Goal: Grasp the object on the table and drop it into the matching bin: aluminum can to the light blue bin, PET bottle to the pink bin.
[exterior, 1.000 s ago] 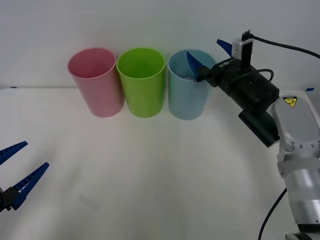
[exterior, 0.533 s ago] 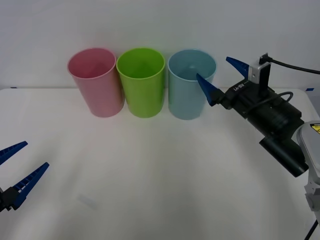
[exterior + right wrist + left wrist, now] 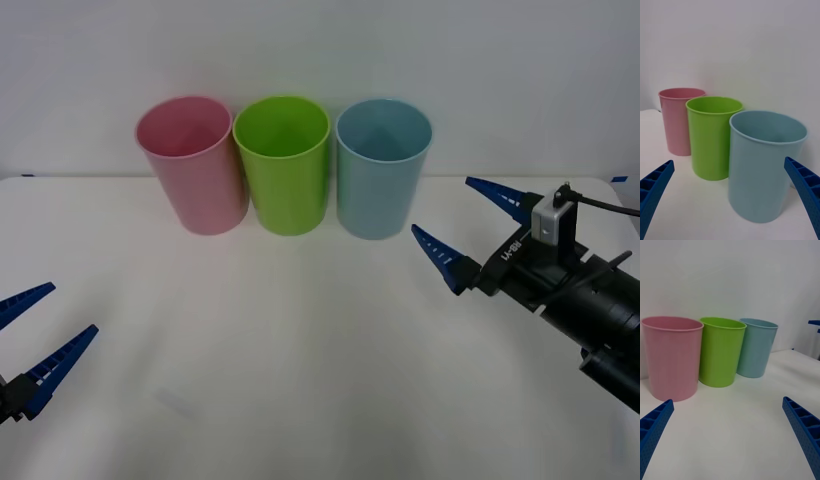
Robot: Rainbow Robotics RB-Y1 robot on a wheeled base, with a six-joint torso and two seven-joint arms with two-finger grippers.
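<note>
The light blue bin (image 3: 382,170) stands upright at the right end of a row at the back of the white table (image 3: 300,350). The pink bin (image 3: 192,165) is at the left end of that row. My right gripper (image 3: 440,204) hangs open and empty to the right of the light blue bin, a little nearer than it, pointing at it (image 3: 765,165). My left gripper (image 3: 73,308) waits open at the table's near left edge. The aluminum can and the PET bottle are out of view.
A lime green bin (image 3: 283,165) stands between the pink and light blue bins, the three almost touching. A pale wall rises right behind them. The table surface spreads bare in front of the row.
My right gripper has drawn back from over the light blue bin's rim, moving right, lower and nearer. It stays open. The left arm has not moved.
</note>
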